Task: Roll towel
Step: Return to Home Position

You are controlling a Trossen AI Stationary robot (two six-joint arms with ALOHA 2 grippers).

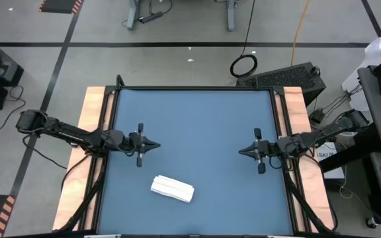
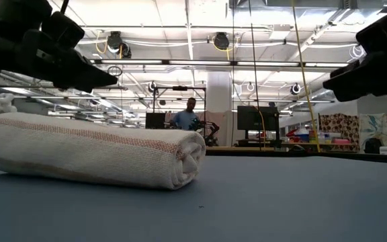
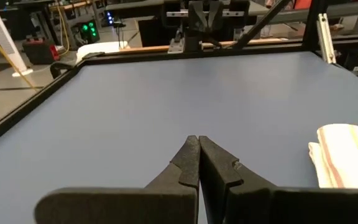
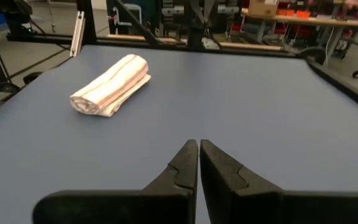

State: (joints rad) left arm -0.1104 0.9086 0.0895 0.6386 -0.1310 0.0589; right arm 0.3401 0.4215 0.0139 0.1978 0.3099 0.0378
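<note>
You have the towel point(image 1: 172, 188) lying rolled into a short bundle on the blue table point(image 1: 197, 112), toward the lower edge in the high view and a little left of centre. Its spiral end shows in the low view. Your left gripper point(image 1: 156, 145) hangs over the table's left side, fingers pressed together on nothing, near the towel but apart from it. Your right gripper point(image 1: 241, 151) faces it from the right side, likewise closed and empty, well apart from the towel.
</note>
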